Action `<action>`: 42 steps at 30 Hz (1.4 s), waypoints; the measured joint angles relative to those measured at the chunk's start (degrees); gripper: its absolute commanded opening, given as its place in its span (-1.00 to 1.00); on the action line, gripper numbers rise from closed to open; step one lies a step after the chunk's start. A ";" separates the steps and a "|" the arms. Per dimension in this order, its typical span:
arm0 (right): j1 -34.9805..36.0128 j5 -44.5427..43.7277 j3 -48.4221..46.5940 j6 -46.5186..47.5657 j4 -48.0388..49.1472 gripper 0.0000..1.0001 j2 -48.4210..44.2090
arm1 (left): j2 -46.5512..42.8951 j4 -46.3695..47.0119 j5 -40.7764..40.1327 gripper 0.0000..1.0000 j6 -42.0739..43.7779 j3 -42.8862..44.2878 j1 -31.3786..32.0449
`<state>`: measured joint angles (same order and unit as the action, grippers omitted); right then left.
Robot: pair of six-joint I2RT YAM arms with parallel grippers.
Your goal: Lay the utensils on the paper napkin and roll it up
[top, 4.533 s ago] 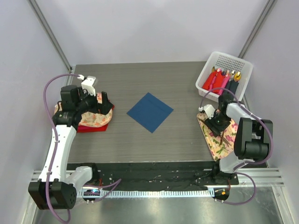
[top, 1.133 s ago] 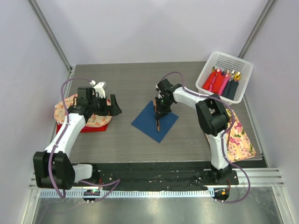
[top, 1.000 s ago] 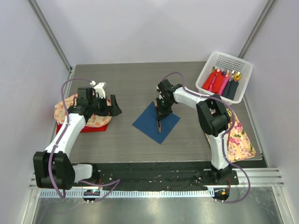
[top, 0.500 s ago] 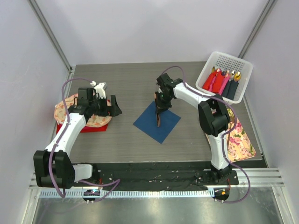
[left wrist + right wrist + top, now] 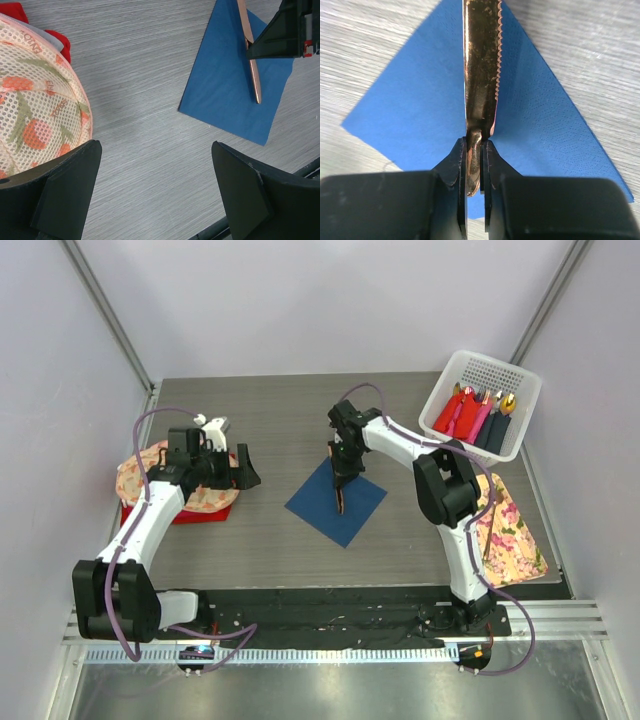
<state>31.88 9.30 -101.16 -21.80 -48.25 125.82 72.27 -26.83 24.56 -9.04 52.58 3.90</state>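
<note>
While the right hand (image 5: 474, 152) pinches a copper knife (image 5: 481, 65) over the napkin (image 5: 415, 115), left hand (image 5: 155, 147) gapes — cloth (image 5: 35, 100) lettering unreadable.

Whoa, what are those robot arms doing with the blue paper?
The right gripper is pinching a copper-colored knife by its middle and holding it across the blue napkin in the middle of the table. It has not let go. The left gripper is wide open and empty, off to the side by a flowery cloth. The blue napkin isn't rolled up yet.
</note>
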 measured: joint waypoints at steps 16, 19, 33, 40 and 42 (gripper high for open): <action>0.26 -1.25 -1.77 0.72 -1.46 -0.86 2.58 | 0.00 -0.02 -0.09 0.96 0.02 0.00 0.00; 0.26 -1.25 -1.81 0.72 -1.53 -0.77 2.60 | 0.00 -0.02 -0.09 0.96 0.04 0.00 0.00; 0.26 -1.09 -2.14 0.20 -1.57 -0.23 2.71 | 0.00 -0.11 -0.09 0.97 0.33 0.00 0.00; 0.26 -1.05 -2.78 -0.11 -1.64 -0.13 2.71 | 0.00 -0.55 -0.02 0.95 0.63 0.00 0.00; 0.26 -0.96 -3.13 -0.07 -1.75 -0.13 2.67 | 0.00 -0.72 0.15 0.91 0.74 0.00 0.00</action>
<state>32.14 8.34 -104.29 -21.87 -50.00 128.49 72.27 -27.55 24.71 -8.29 52.58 3.90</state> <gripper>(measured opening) 0.431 0.977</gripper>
